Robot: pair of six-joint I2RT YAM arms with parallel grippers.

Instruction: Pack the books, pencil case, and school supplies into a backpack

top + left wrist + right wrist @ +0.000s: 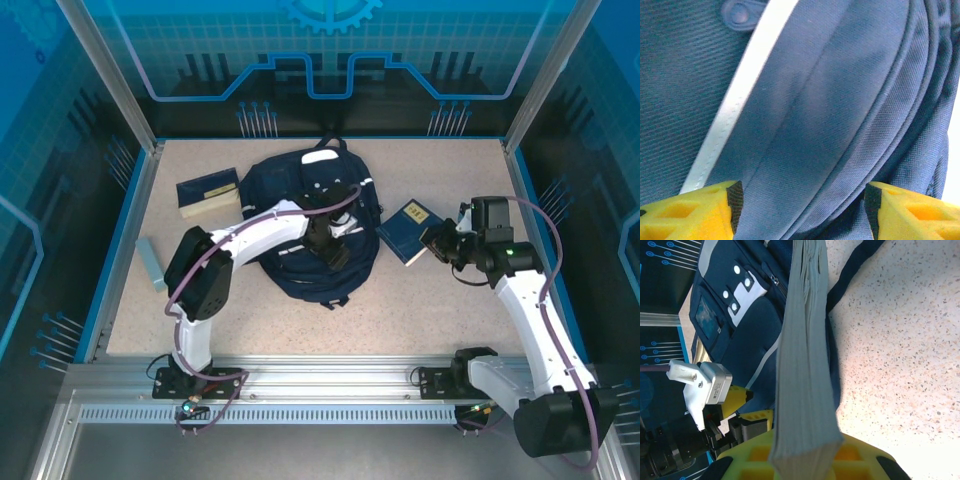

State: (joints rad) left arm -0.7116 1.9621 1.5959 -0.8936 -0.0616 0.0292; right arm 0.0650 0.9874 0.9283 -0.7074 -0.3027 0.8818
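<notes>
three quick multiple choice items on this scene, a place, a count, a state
1. Where is the loose flat dark navy book? A) far left of the large dark navy fabric backpack B) on it C) at the near edge
2. How many navy books? A) one B) two C) four
3. The right tool is: A) open B) shut on the other navy book C) shut on a strap
Key: A, it lies by the backpack's far-left side; B, one lying, one held; B, cream page edges sit clamped in it.

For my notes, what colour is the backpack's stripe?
White stripe on navy backpack; left wrist view.
</notes>
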